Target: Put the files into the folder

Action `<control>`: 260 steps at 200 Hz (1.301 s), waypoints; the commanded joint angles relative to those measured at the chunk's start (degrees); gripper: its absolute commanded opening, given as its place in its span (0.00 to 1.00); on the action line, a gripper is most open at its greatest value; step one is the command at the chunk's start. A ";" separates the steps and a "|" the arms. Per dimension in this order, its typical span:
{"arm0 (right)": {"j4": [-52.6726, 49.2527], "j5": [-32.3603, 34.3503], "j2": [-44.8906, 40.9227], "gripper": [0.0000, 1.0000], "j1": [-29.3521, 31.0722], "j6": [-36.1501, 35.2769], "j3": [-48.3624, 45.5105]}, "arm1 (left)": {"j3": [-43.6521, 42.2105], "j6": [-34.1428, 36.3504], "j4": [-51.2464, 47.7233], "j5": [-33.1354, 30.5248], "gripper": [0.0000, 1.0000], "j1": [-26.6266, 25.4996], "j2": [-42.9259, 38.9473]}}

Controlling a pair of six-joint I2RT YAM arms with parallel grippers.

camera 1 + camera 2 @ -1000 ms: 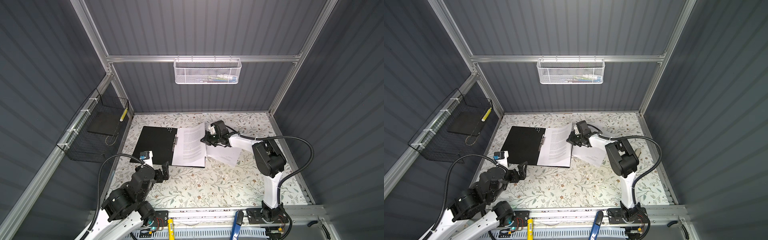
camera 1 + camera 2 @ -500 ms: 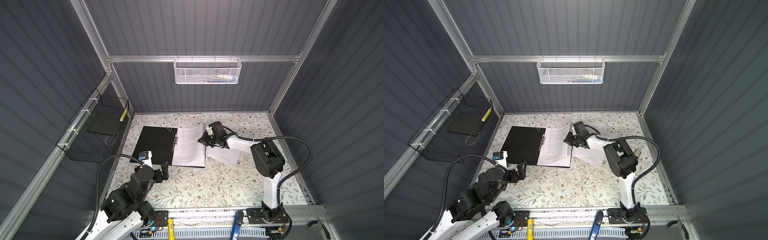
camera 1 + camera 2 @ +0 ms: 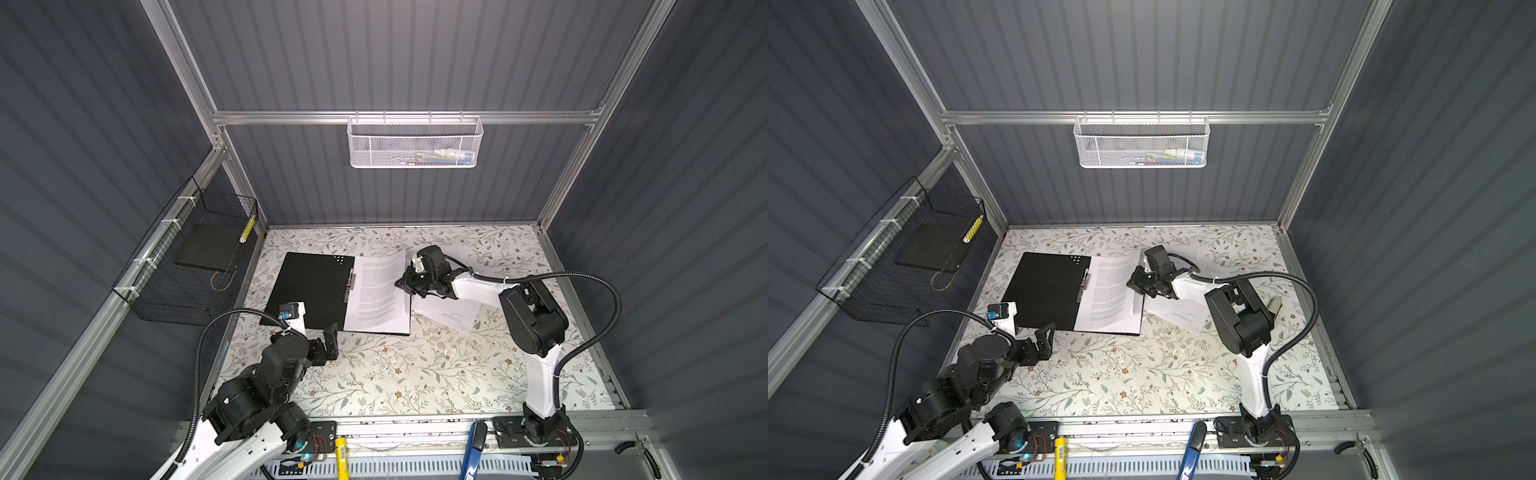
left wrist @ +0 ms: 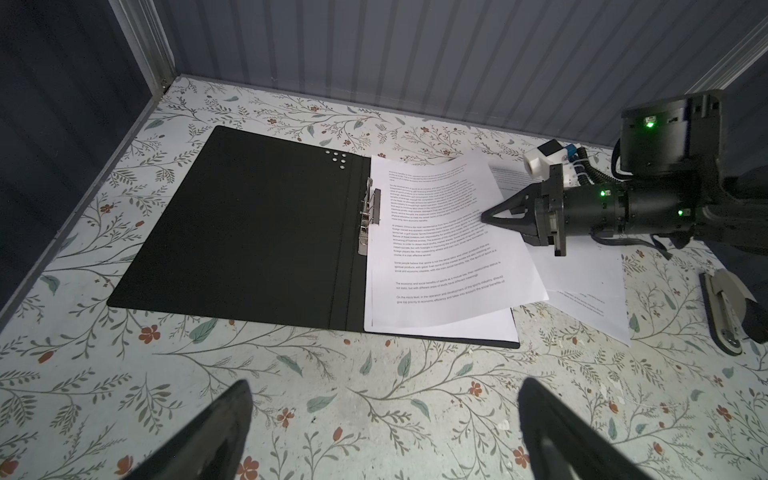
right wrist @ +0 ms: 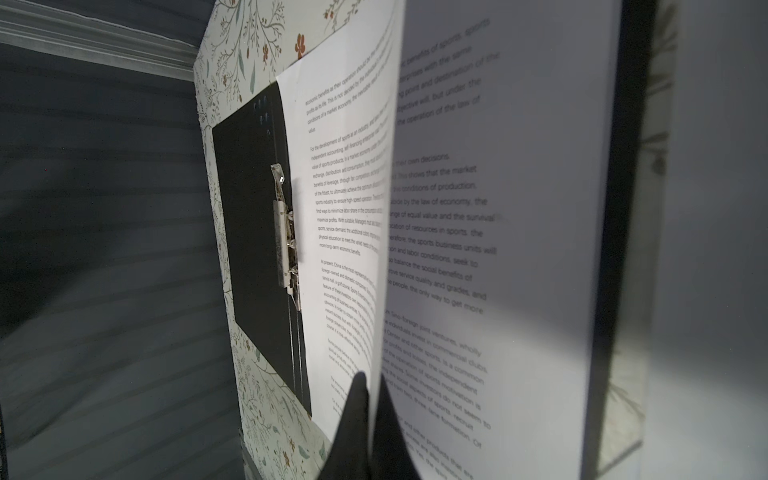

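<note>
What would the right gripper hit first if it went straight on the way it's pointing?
Probably the metal clip on the folder: the right gripper, shut on the top sheet, points across the page toward it. Height is unclear, so it might pass above.

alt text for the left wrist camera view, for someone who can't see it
The right end effector pinches the edge of the top sheet, which curves up over a page lying in the open black folder on a floral table. A loose sheet lies beside the folder; the left end effector, open, frames the foreground.
</note>
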 commanded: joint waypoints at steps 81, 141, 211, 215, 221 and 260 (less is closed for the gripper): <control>1.60 1.45 1.64 0.00 0.85 2.44 -1.23 | 0.34 -0.02 0.04 0.76 1.00 0.34 0.64; 2.06 1.38 1.55 0.01 0.98 2.66 -1.49 | 0.32 0.07 0.13 0.98 1.00 0.36 0.70; 2.28 1.36 1.43 0.03 1.40 2.68 -1.77 | 0.31 0.22 0.21 1.06 1.00 0.39 0.82; 2.28 1.36 1.51 0.03 1.42 2.66 -1.74 | 0.26 0.19 0.22 1.07 1.00 0.36 0.82; 2.16 1.45 1.49 0.03 1.48 2.66 -1.70 | 0.32 0.19 0.22 1.01 1.00 0.36 0.85; 1.88 1.62 1.29 0.07 1.46 2.40 -1.36 | 0.31 0.19 0.20 1.16 1.00 0.34 0.64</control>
